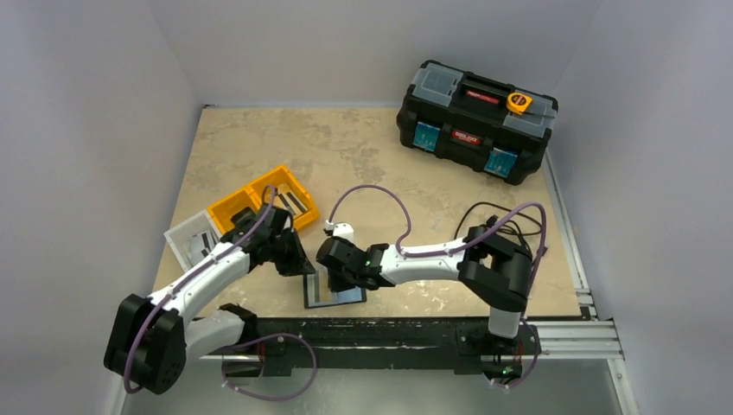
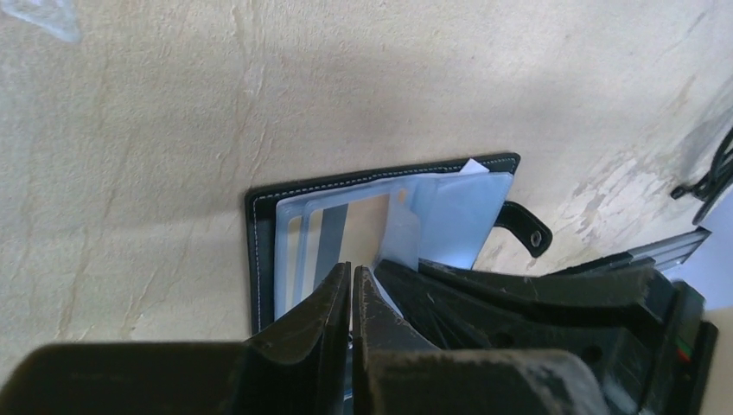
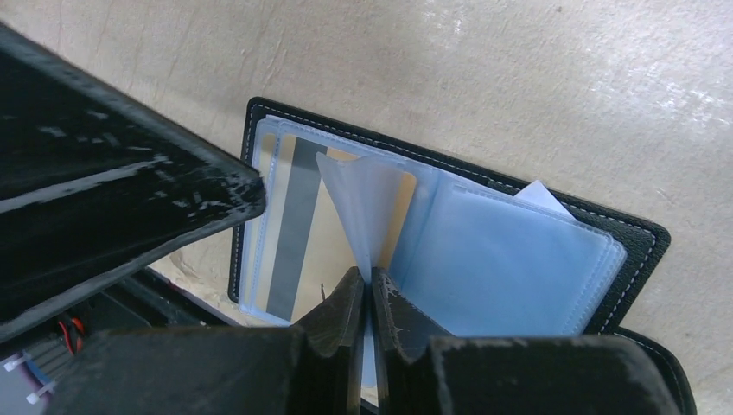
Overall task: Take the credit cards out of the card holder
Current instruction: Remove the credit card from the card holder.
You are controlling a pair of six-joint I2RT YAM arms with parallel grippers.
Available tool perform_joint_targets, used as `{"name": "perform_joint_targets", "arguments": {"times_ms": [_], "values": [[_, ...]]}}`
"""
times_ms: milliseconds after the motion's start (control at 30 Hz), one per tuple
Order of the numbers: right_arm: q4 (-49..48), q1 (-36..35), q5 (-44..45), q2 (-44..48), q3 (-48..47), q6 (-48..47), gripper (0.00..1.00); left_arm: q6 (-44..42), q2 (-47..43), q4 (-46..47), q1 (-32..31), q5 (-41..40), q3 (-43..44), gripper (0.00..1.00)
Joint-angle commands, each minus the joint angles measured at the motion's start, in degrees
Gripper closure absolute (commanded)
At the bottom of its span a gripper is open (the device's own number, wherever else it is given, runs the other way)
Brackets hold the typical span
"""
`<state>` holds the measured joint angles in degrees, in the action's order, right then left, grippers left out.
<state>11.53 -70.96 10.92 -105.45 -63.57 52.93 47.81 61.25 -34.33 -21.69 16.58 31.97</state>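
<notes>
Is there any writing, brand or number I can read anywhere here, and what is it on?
No text is readable.
The toolbox: its red labels are too small and blurred.
Its blue stickers: too small.
The card in the card holder: a grey stripe only, no writing shown.

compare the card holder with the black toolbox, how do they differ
The card holder lies open and flat at the near edge; the toolbox sits closed at the far right corner. The holder is small and thin, the toolbox large and boxy. Both are black outside.
</notes>
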Motion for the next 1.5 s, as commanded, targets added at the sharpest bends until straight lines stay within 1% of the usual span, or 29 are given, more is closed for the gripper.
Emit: {"name": "perform_joint_targets", "arguments": {"times_ms": [0, 133, 233, 500, 600, 700, 800, 933, 1033, 1133, 1200, 1333, 1467], "values": [[-1.78, 0.37, 0.13, 3.45, 1.35, 0.95, 0.94, 3.16, 3.97, 5.02, -2.74, -3.10, 0.32, 0.98], [-2.67, 0.60, 0.33, 5.19, 2.82, 1.04, 0.90, 4.37, 6.98, 7.06, -4.52, -4.86, 0.27, 1.00], [-3.09, 0.80, 0.26, 6.22, 3.64, 1.04, 0.85, 4.68, 8.69, 7.72, -6.24, -5.82, 0.83, 1.00], [-1.25, 1.00, 1.98, 10.13, 4.20, 0.87, 0.58, 6.16, 11.23, 8.75, -11.32, -6.55, 2.81, 1.00], [0.36, 1.10, 3.42, 12.76, 4.52, 0.84, 0.53, 6.95, 11.67, 8.66, -13.52, -6.33, 4.19, 1.00], [2.60, 1.17, 5.06, 16.01, 5.32, 1.31, 0.51, 8.20, 12.03, 9.22, -15.74, -5.75, 5.58, 1.00], [4.15, 1.26, 6.68, 20.87, 7.79, 2.62, 0.51, 10.50, 12.77, 12.43, -17.83, -3.68, 5.83, 1.00], [4.35, 1.26, 8.07, 27.37, 12.69, 4.95, 0.51, 12.23, 16.93, 16.21, -20.13, -1.12, 6.77, 0.98], [4.31, 1.26, 8.37, 29.65, 14.58, 5.82, 0.52, 12.96, 20.74, 18.29, -21.28, -0.13, 7.31, 0.98], [3.39, 1.26, 6.73, 29.42, 14.92, 6.12, 0.52, 13.25, 21.71, 19.08, -21.39, -0.04, 7.76, 0.98], [1.79, 1.28, 5.15, 28.76, 14.97, 6.23, 0.53, 12.27, 19.87, 15.55, -21.41, -2.00, 8.94, 0.98], [-1.85, 1.26, 1.23, 27.18, 14.59, 5.82, 0.54, 9.31, 13.37, 5.71, -20.52, -8.45, 11.76, 0.94], [-4.79, 1.26, -1.22, 24.27, 12.20, 4.85, 0.55, 6.72, 6.06, -1.01, -16.16, -11.24, 10.92, 0.91]]}}
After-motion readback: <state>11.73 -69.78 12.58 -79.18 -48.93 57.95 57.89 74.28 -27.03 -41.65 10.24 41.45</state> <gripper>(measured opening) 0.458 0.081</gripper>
